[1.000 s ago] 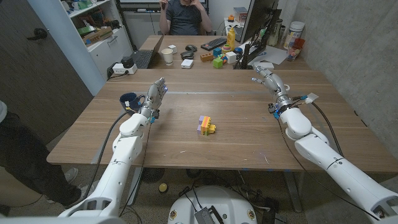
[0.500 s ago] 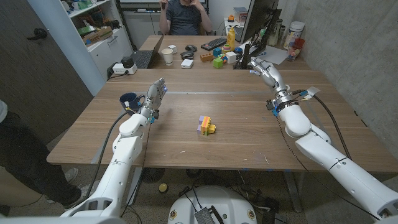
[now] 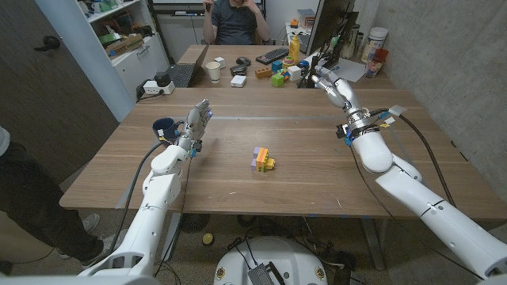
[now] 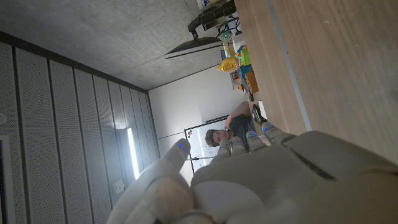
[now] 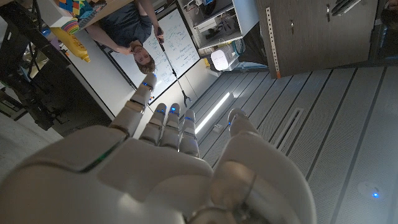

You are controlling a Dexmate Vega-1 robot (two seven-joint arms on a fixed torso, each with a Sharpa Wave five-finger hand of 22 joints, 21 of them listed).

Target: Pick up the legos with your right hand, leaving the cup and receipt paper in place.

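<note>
A small cluster of legos [image 3: 262,159], purple, orange and yellow, lies on the wooden table [image 3: 301,182] near its middle. A dark blue cup [image 3: 165,127] stands at the table's left side, just beside my left hand [image 3: 200,120], which is raised with its fingers straight and holds nothing. My right hand [image 3: 333,85] is lifted over the far right of the table, well away from the legos, fingers extended and empty. The left wrist view shows the palm side of the left hand [image 4: 267,180], and the right wrist view shows the right hand [image 5: 168,162] with fingers spread.
A second table [image 3: 238,55] behind carries a laptop [image 3: 184,74], a paper cup [image 3: 213,71], a keyboard [image 3: 272,55], coloured blocks [image 3: 277,77] and a monitor [image 3: 325,32]. A person [image 3: 235,20] sits beyond it. Another person stands at the left edge [image 3: 16,198].
My right hand has risen and swung toward the far side of the table. The left hand, legos and cup have not moved.
</note>
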